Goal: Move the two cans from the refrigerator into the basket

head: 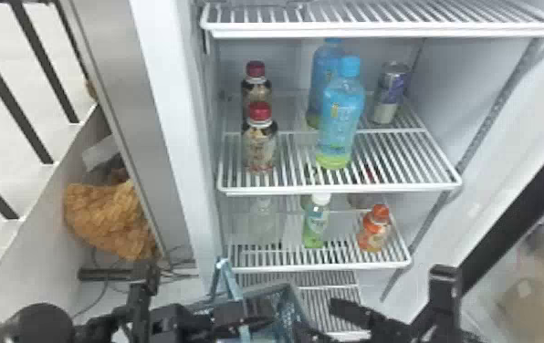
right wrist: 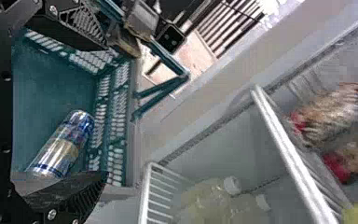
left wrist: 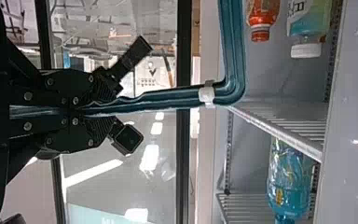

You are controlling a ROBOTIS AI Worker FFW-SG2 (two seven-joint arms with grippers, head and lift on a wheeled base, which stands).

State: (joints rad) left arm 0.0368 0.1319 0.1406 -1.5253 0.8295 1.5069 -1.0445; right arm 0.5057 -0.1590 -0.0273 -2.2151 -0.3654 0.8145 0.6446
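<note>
A: Where are the two cans?

B: The first can (right wrist: 63, 144) lies on its side inside the basket (right wrist: 51, 88). The second can (head: 389, 96) stands upright on the shelf (head: 417, 182), above the basket, deeper in and off to its right.

A: And the tools?

B: The left tool (left wrist: 114, 108) is clamped on the basket's handle (left wrist: 168, 99). The right tool (right wrist: 106, 111) has its fingers apart, with nothing between them, at the basket's right side.

A: So which arm takes the next one?

B: The right, I'd say. It's on the same side of the basket as that can, and the left has the basket to hold.

A: Which way must it go?

B: Up from the basket and then inward, nearly straight ahead. The can's long axis is vertical, so I'd bring one finger down each side of it, coming in level from the front.

A: Anything in the way?

B: The front blue bottle (head: 339, 118) stands nearer the basket than the can does, and left of the line in. A wide-set finger could knock it, so I'd pass on the bottle's right.

A: How far along are we, then?

B: About half, by my reckoning: one can in the basket, one to fetch.
</note>
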